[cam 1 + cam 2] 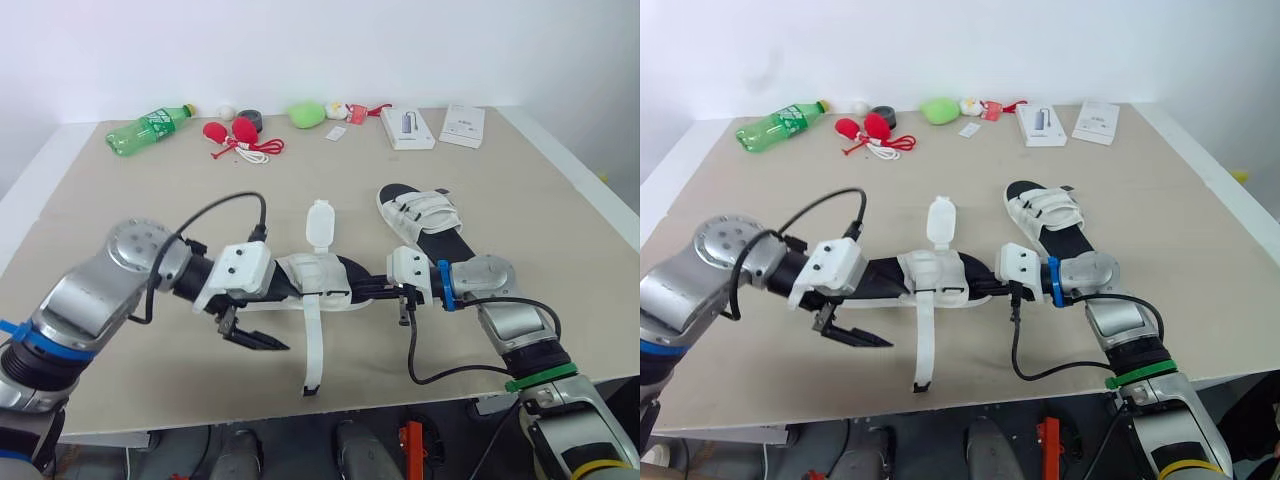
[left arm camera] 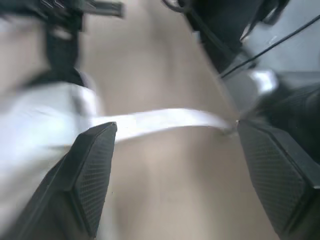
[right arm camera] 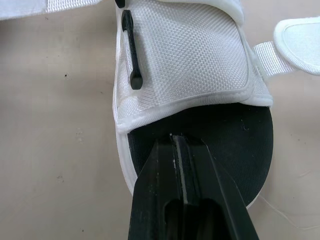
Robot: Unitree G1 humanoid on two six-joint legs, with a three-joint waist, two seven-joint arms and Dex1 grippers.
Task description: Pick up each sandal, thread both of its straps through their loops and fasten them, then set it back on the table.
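A white sandal with a black sole (image 1: 320,280) lies mid-table with both straps loose. One strap (image 1: 319,222) points toward the back of the table. The other, longer strap (image 1: 314,350) trails toward the front edge. My right gripper (image 1: 368,290) is shut, its fingertips on top of the black sole, beside the upper (image 3: 185,60). My left gripper (image 1: 252,335) hovers open just left of the long strap (image 2: 160,122), which runs across the gap between its fingers (image 2: 92,170). A second sandal (image 1: 425,222) rests to the right, its straps lying across the upper.
Along the back edge lie a green bottle (image 1: 148,128), red items with a cord (image 1: 238,135), a black roll (image 1: 250,117), a green lump (image 1: 307,112), a white box (image 1: 407,127) and a leaflet (image 1: 463,125). The table's front edge (image 1: 300,415) is close below the grippers.
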